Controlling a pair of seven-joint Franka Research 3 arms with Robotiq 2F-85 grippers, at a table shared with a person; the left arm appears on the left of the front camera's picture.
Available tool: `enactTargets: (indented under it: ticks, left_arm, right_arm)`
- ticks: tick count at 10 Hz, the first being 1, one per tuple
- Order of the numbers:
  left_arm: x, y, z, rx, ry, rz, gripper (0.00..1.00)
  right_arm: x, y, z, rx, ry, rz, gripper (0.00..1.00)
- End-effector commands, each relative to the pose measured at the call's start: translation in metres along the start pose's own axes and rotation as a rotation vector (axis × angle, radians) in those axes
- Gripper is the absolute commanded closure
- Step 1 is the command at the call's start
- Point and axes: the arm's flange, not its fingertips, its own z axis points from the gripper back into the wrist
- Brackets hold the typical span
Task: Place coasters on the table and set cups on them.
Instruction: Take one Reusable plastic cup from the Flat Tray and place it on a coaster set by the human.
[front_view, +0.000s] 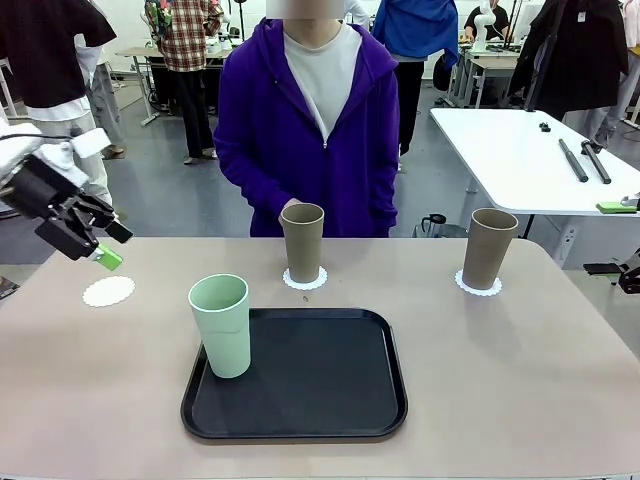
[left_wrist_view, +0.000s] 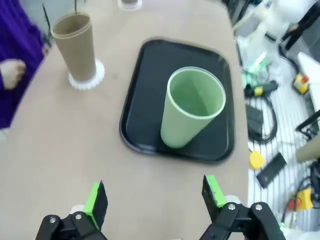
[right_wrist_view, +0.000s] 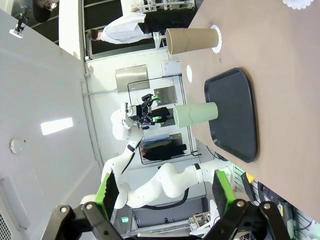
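A pale green cup (front_view: 221, 325) (left_wrist_view: 192, 107) (right_wrist_view: 195, 115) stands upright on the left part of a black tray (front_view: 320, 385) (left_wrist_view: 150, 70) (right_wrist_view: 232, 115). Two brown cups (front_view: 302, 243) (front_view: 489, 248) each stand on a white coaster (front_view: 305, 281) (front_view: 479, 287) on the table (front_view: 520, 380). A third coaster (front_view: 108, 291) (right_wrist_view: 189, 73) lies bare at the left. My left gripper (front_view: 112, 245) (left_wrist_view: 155, 200) hovers open above and just left of that bare coaster, holding nothing. Off the table's right side, my right gripper (right_wrist_view: 165, 192) stands open with nothing between its fingers.
A person in a purple hoodie (front_view: 305, 130) stands at the far edge behind the middle cup, one hand (left_wrist_view: 11, 72) near the table. A white table (front_view: 520, 150) with tools stands at the back right. Cables and gear lie on the floor (left_wrist_view: 265, 125) beside the table.
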Motion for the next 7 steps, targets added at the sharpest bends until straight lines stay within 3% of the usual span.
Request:
enactTargets:
  ticks: [1,4,7]
  left_arm:
    - [-0.04,0.003,-0.018,-0.131,-0.26,-0.011,0.0]
    - [-0.078,0.002,-0.05,-0.166,-0.433,-0.133,0.0]
    - [-0.086,0.008,-0.065,-0.285,-0.407,-0.261,0.0]
  right_arm:
    - [0.001,0.001,0.001,0.006,0.006,0.003,0.0]
    - [0.001,0.001,0.001,0.006,0.006,0.003,0.0]
    - [0.001,0.001,0.001,0.006,0.006,0.003,0.0]
